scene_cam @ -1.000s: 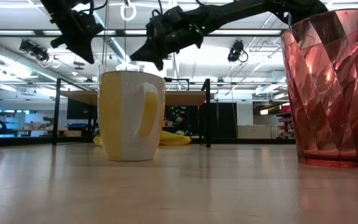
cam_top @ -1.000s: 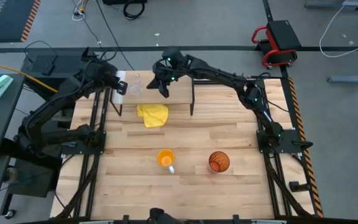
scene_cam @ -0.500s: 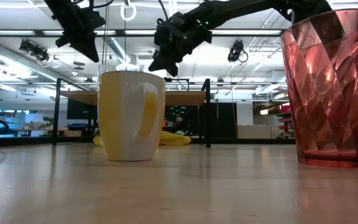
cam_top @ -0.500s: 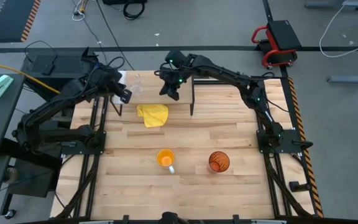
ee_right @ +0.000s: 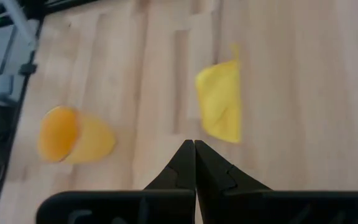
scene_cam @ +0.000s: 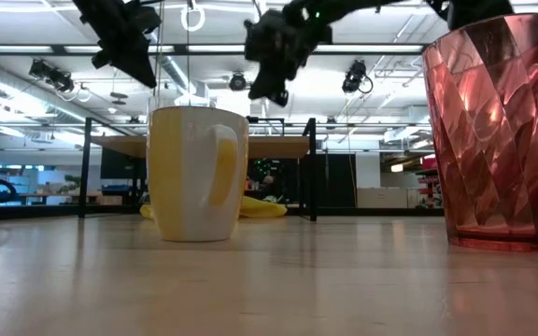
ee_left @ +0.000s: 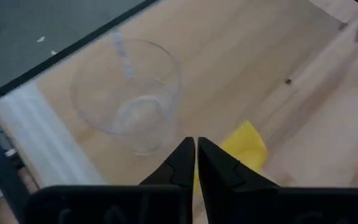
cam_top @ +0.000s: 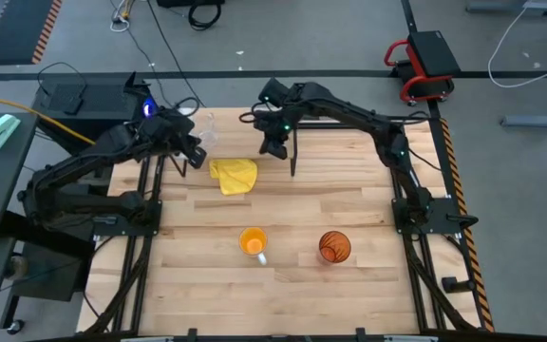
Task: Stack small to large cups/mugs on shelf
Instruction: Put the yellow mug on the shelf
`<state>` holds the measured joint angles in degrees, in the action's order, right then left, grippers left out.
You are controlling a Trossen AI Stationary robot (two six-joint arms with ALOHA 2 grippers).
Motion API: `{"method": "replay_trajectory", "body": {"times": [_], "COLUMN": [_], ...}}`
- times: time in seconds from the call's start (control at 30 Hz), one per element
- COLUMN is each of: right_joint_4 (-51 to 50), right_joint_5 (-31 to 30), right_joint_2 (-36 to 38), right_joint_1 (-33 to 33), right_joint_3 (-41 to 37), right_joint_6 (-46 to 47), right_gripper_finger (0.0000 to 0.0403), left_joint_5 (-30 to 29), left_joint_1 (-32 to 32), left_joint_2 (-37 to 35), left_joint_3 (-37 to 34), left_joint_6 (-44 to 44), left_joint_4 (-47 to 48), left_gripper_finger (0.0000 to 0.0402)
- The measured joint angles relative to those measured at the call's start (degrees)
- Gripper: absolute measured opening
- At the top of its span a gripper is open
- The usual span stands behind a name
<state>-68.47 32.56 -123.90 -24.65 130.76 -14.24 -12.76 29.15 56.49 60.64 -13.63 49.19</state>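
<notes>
From overhead the shelf (cam_top: 240, 133) is showing only in part, with both arms reaching across it, and the small clear glass (cam_top: 204, 126) sitting on it near the whitish end is hard to pick out there; the left wrist view is giving the clearer look, the glass (ee_left: 128, 93) standing upright on the light board beside the pale strip. The left gripper (cam_top: 193, 152) is hanging over the shelf's left front edge, its jaws pressed together and holding nothing, with the glass just beyond the tips (ee_left: 196, 152). The right gripper (cam_top: 274, 147) is hovering over the shelf's front edge near its right end, jaws likewise closed and empty (ee_right: 194, 155). The yellow cloth (cam_top: 234, 175) is lying on the tabletop (cam_top: 349, 190) just in front of the shelf, between the two grippers. In the low view the orange mug (scene_cam: 197, 174) is blocking much of the shelf behind it, and the amber tumbler (scene_cam: 494, 131) is standing just inside the frame's right edge. Overhead, the mug (cam_top: 252, 243) and the tumbler (cam_top: 334, 247) are standing apart near the tabletop's front, with bare planks stretching between them and the shelf.
</notes>
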Motion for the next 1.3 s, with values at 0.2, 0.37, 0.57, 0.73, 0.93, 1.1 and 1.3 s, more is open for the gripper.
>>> {"method": "replay_trajectory", "body": {"times": [0.2,0.37,0.57,0.73,0.93,1.1,1.3], "right_joint_4": [-3.36,-5.06,-7.00,-9.39,-5.94,6.70,28.19], "right_joint_5": [-0.69,-3.63,-12.08,-17.64,-20.75,-20.93,-20.86], "right_joint_2": [6.57,11.33,14.76,16.36,22.92,36.61,57.27], "right_joint_1": [5.97,12.28,19.42,23.30,24.49,23.40,22.87], "right_joint_3": [0.00,0.00,0.00,-0.12,-12.93,-35.98,-62.23], "right_joint_6": [-3.22,-2.91,0.92,5.16,10.10,14.95,21.92], "right_gripper_finger": [0.0004,0.0004,0.0004,0.0004,0.0004,0.0004,0.0004], "left_joint_5": [0.11,-0.01,-2.80,-6.63,-8.31,-10.56,-11.01], "left_joint_1": [-6.38,-13.00,-20.72,-25.60,-29.39,-30.86,-31.04], "left_joint_2": [0.00,0.00,0.34,1.25,3.09,4.52,6.52], "left_joint_3": [-0.01,-0.02,-0.02,-0.05,0.02,0.00,-0.09], "left_joint_6": [-4.01,-9.00,-14.34,-17.76,-19.15,-19.17,-18.88], "left_joint_4": [5.26,7.31,7.26,7.14,6.83,6.59,6.13], "left_gripper_finger": [0.0016,0.0021,0.0027,0.0019,0.0014,0.0022,0.0021]}}
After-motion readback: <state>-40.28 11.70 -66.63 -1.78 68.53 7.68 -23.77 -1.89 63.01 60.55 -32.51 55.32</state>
